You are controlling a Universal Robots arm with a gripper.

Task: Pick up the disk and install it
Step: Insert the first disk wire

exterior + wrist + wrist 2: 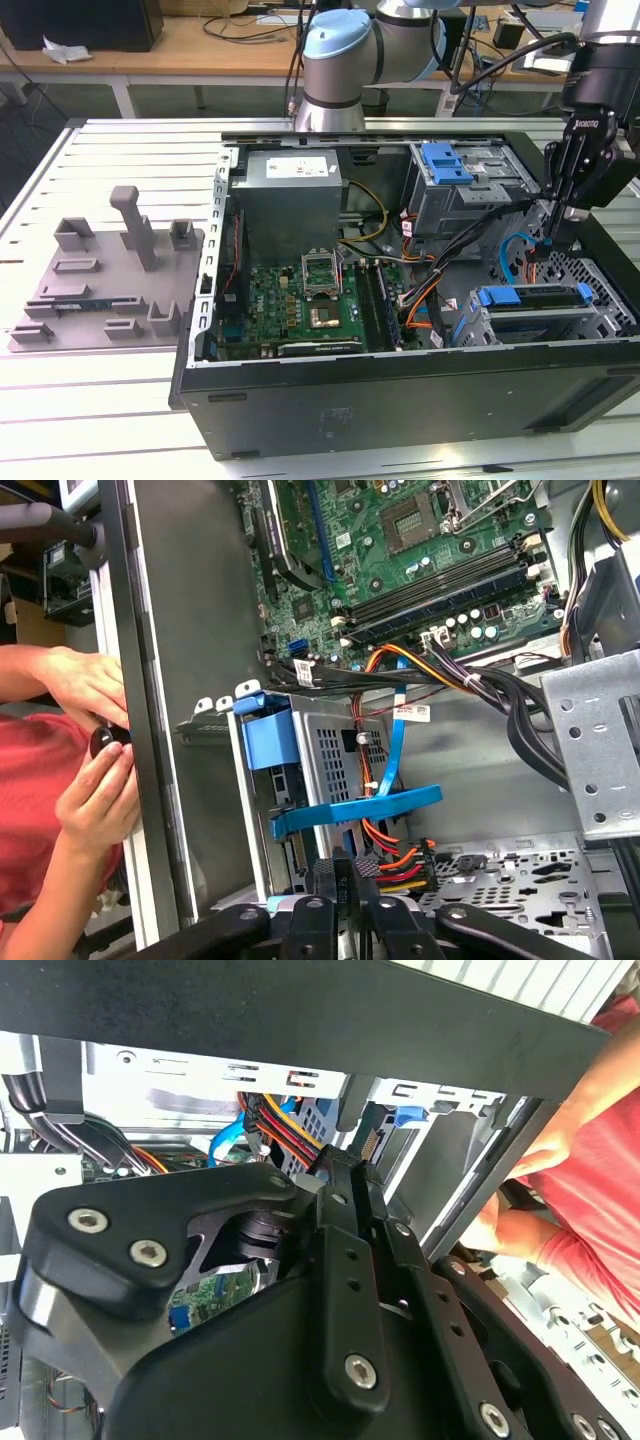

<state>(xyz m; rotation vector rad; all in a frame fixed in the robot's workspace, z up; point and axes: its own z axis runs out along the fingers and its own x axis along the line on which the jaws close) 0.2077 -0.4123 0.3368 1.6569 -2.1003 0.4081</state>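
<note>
The disk [540, 297] lies in the lower drive cage at the exterior view's right, with its blue bracket [497, 296] showing at the ends. My gripper [548, 238] reaches down into the case just above and behind that cage. In both wrist views its fingers [345, 1200] stand pressed close together. A black cable plug [368, 865] with red, yellow and black wires sits at their tips. The cage's blue bracket [265, 742] and a flat blue data cable [360, 808] lie right in front of the gripper [345, 872].
The open computer case [400, 395] holds a motherboard [310, 300], a grey power-supply box [290, 195] and an upper cage with a blue tab [445, 162]. Cable bundles [480, 675] cross close by. A person's hands [95, 745] rest outside the case wall. A grey fixture tray [110, 270] lies at the left.
</note>
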